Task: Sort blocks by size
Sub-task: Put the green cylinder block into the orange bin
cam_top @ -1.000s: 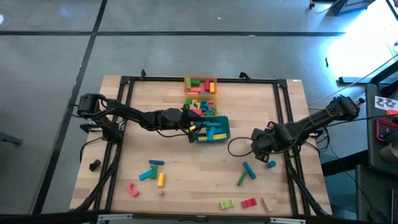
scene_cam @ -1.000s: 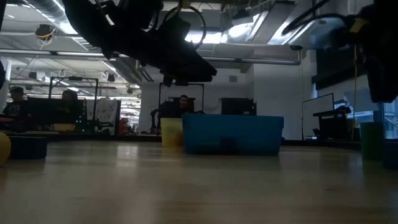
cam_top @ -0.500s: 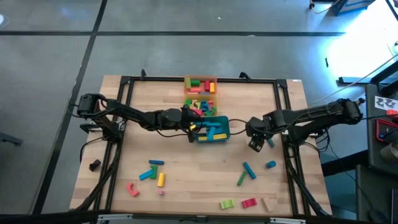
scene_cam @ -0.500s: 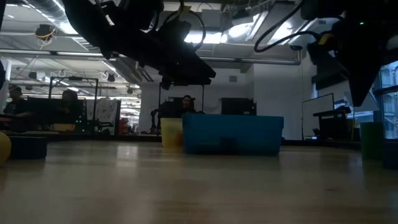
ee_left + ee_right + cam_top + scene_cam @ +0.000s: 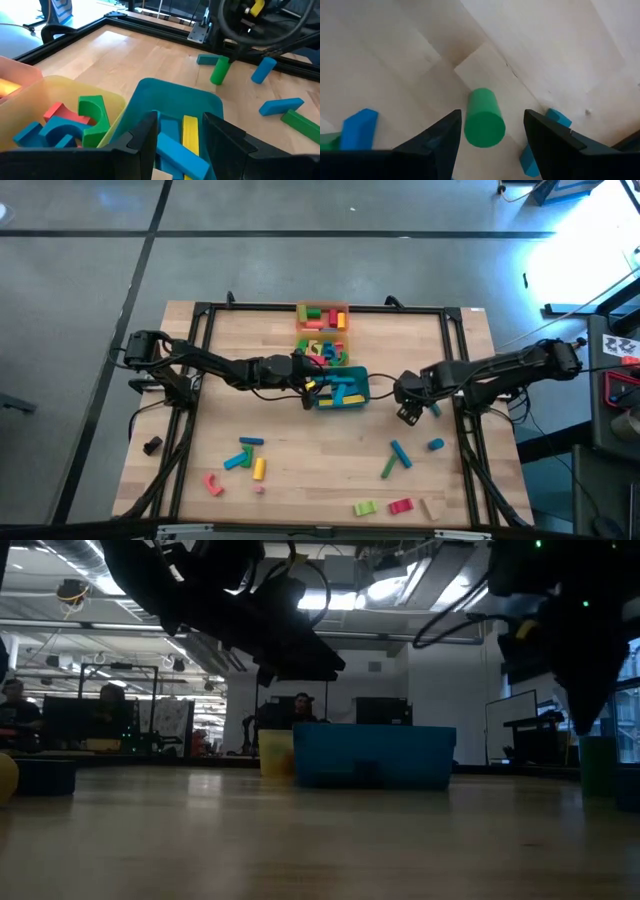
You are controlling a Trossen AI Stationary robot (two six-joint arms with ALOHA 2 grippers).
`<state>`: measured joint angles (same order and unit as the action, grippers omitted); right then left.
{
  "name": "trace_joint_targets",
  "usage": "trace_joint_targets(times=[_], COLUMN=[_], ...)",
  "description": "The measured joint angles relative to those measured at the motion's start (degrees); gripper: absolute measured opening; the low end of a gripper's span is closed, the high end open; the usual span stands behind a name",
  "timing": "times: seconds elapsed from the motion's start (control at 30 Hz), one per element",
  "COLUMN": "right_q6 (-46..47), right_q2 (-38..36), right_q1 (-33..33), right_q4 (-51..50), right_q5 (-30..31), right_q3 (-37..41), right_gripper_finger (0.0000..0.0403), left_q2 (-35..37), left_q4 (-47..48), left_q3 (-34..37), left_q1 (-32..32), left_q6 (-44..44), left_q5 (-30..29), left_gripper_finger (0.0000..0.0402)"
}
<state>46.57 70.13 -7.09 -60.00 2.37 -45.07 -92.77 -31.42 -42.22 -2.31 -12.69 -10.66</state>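
My right gripper is open over a green cylinder. The cylinder stands on end on the table right of the teal tray, and also shows in the low view. The fingers stand either side of it, apart from it. My left gripper is open and empty over the teal tray's left end, above a yellow bar and blue bars lying inside. Other blocks fill the yellow tray and the orange tray.
A teal block, a blue cylinder, a blue bar and a green bar lie near the right gripper. More blocks lie near the front left and front right. A black object sits at the left edge.
My right gripper has gone a little toward the table's far and left edges, toward the teal tray, and now stands over the green cylinder. The cylinder has stayed where it was.
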Motion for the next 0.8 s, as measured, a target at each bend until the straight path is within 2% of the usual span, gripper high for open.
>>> trace_joint_targets(times=[0.23,0.57,0.67,0.8], right_q6=[0.1,2.0,1.9,1.8], right_q2=[0.0,0.2,0.2,0.2], right_q1=[0.0,0.0,0.0,0.0], right_q4=[5.5,6.8,8.1,8.2], right_q5=[-3.0,-2.3,-2.0,-2.0], right_q3=[4.2,7.9,8.4,8.4], right_gripper_finger=[0.0218,0.0214,0.0191,0.0135], left_q2=[0.0,0.0,0.3,2.9], left_q4=[0.9,0.9,1.0,3.0], left_q3=[0.0,0.0,0.0,0.0], left_q1=[0.0,0.0,0.0,0.0], left_q6=[0.0,1.1,2.7,3.5], left_q5=[0.0,0.0,0.0,0.0], left_gripper_finger=[0.0141,0.0141,0.0141,0.0141])
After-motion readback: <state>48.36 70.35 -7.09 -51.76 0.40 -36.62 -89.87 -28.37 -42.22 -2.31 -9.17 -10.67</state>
